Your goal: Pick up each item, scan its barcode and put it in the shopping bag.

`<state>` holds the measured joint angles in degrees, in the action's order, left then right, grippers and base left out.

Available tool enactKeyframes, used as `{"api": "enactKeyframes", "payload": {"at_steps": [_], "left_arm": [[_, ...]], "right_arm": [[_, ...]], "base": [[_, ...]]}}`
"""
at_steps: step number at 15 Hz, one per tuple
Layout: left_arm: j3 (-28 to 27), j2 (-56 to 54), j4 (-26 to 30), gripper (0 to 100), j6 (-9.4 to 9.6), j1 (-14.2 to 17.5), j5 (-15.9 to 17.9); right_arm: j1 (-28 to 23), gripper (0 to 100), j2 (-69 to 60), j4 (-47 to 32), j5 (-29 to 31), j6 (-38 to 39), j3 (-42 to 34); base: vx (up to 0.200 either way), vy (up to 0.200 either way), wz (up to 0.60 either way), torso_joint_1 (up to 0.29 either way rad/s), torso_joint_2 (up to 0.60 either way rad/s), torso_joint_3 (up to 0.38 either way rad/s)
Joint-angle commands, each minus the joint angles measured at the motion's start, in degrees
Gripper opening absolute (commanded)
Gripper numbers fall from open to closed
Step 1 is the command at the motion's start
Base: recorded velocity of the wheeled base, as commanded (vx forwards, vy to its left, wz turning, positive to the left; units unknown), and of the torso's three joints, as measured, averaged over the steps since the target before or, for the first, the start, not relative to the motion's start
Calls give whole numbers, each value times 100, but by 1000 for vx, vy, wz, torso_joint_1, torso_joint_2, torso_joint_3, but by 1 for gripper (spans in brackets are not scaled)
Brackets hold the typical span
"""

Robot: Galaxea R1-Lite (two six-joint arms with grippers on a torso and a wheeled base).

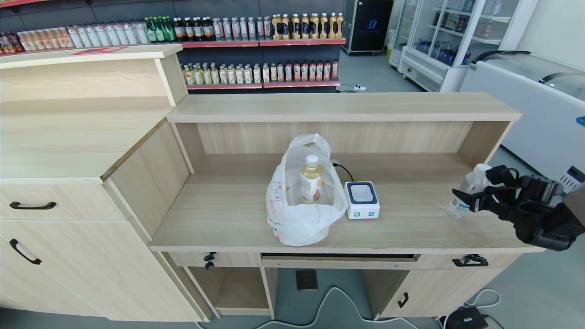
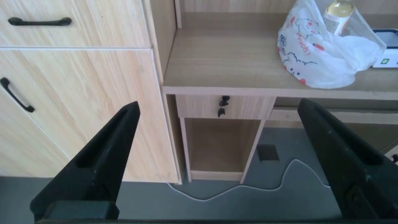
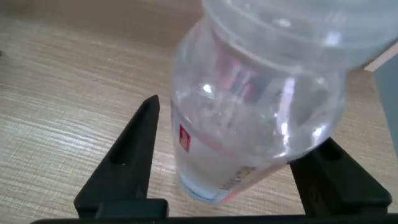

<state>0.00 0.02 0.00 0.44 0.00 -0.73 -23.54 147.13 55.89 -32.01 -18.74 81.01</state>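
Note:
A clear plastic bottle (image 1: pixel 467 192) (image 3: pixel 261 81) with a white cap stands near the right end of the wooden counter (image 1: pixel 228 214). My right gripper (image 1: pixel 474 184) (image 3: pixel 241 140) is open, with one finger on each side of this bottle, at its lower half. At the counter's middle a white shopping bag (image 1: pixel 297 221) (image 2: pixel 314 59) stands open and holds a bottle of yellow drink (image 1: pixel 311 183) (image 2: pixel 339 12). Right beside the bag lies the white barcode scanner (image 1: pixel 362 199) (image 2: pixel 387 55). My left gripper (image 2: pixel 217 162) hangs open, low in front of the cabinet left of the counter.
A raised shelf (image 1: pixel 343 106) runs over the back of the counter. A taller cabinet with black-handled drawers (image 1: pixel 32 205) stands at the left. The scanner's black cable (image 1: pixel 343 170) runs behind the bag. Bare counter lies between scanner and clear bottle.

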Motion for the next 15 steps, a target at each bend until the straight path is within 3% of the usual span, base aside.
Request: {"api": "enactKeyframes", "payload": {"at_steps": [1, 5, 7, 12, 15], "left_arm": [[0, -2, 0, 100, 0, 0, 3], [0, -2, 0, 100, 0, 0, -6], [0, -2, 0, 100, 0, 0, 3], [0, -2, 0, 100, 0, 0, 3], [0, -2, 0, 100, 0, 0, -6]], "right_arm": [[-54, 0, -105, -8, -7, 2, -6], [-116, 0, -554, -8, 2, 98, -322], [-116, 0, -879, -26, 2, 555, -533], [78, 0, -3173, -2012, -288, 2340, -1289], [280, 0, -4184, -2293, -894, 2928, -1773]], "base": [[0, 0, 0, 0, 0, 0], [0, 0, 0, 0, 0, 0], [0, 0, 0, 0, 0, 0], [0, 0, 0, 0, 0, 0], [0, 0, 0, 0, 0, 0]]}}
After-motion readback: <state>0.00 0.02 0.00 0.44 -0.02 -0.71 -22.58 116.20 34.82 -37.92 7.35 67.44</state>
